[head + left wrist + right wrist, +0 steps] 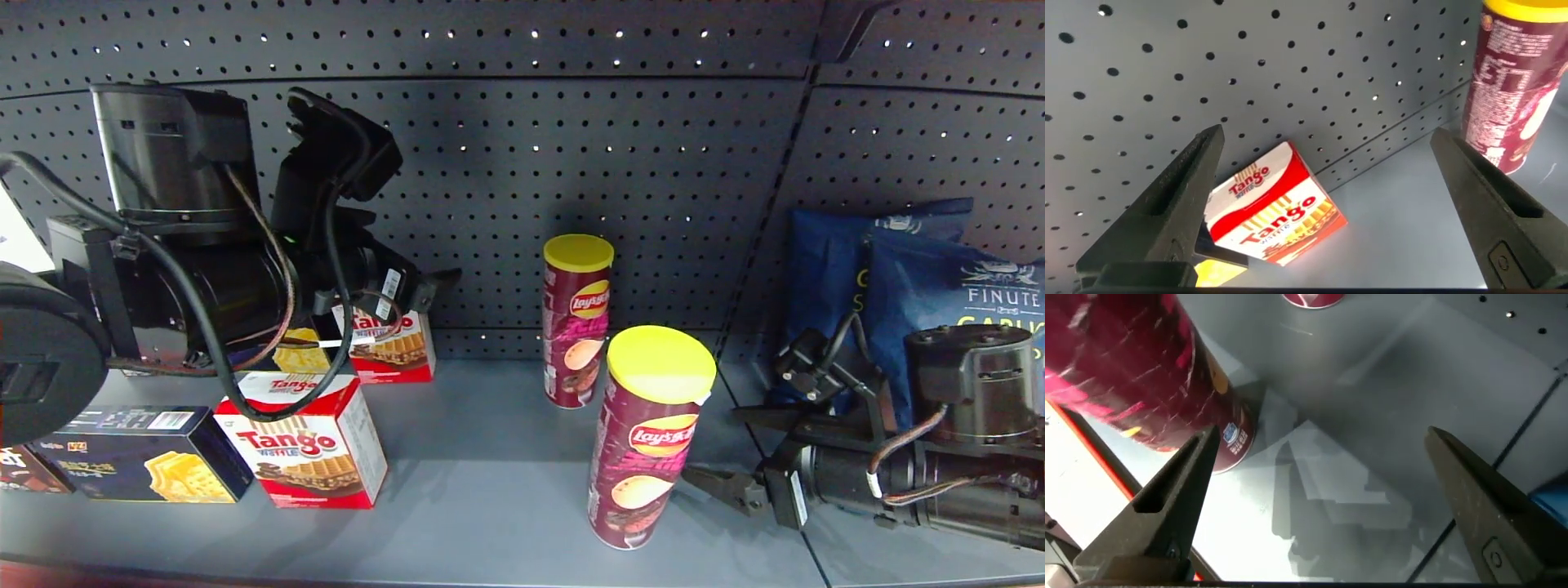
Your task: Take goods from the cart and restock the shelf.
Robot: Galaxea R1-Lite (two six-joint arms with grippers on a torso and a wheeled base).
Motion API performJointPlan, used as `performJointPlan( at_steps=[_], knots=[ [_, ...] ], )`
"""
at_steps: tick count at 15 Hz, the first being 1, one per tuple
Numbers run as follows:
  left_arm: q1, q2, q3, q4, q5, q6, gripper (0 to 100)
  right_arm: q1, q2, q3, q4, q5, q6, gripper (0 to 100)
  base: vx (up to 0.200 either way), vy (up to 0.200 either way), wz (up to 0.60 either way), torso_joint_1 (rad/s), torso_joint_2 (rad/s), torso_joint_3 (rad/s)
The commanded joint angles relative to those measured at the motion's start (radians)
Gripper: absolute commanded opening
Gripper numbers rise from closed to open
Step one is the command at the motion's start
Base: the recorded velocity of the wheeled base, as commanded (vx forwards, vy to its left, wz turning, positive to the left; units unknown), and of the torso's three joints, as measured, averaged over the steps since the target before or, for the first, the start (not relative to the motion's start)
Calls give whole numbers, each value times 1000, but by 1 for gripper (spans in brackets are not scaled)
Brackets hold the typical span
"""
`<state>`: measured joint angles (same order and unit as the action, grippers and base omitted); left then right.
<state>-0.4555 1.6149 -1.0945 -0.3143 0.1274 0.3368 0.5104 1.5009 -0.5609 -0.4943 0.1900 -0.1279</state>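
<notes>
Two maroon chip cans with yellow lids stand upright on the grey shelf (pixel 490 457). The rear can (pixel 578 318) is near the pegboard; the front can (pixel 649 437) is closer to the shelf edge. My right gripper (pixel 720 451) is open just right of the front can, not touching it; that can (pixel 1135 376) lies beside one finger in the right wrist view. My left gripper (pixel 1327 139) is open and empty, hovering over the shelf's left part above a red wafer box (pixel 1274 208) at the back (pixel 388 347).
A second red wafer box (pixel 314 445) and a dark blue box (pixel 147 465) stand at the front left. Blue snack bags (pixel 914 278) fill the bay to the right, past a divider. Bare shelf lies between the wafer boxes and the cans.
</notes>
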Motion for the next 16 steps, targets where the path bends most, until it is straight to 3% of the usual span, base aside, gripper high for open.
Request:
performJointPlan(
  at_steps=[1,16],
  knots=[
    [0,5,1,-8,0,-1,100,13,19,-2,0,-1,-3,100,0,0,0,0,0,0],
    [0,14,2,-28,-2,-1,100,76,85,-63,0,-3,-3,100,0,0,0,0,0,0]
  ],
)
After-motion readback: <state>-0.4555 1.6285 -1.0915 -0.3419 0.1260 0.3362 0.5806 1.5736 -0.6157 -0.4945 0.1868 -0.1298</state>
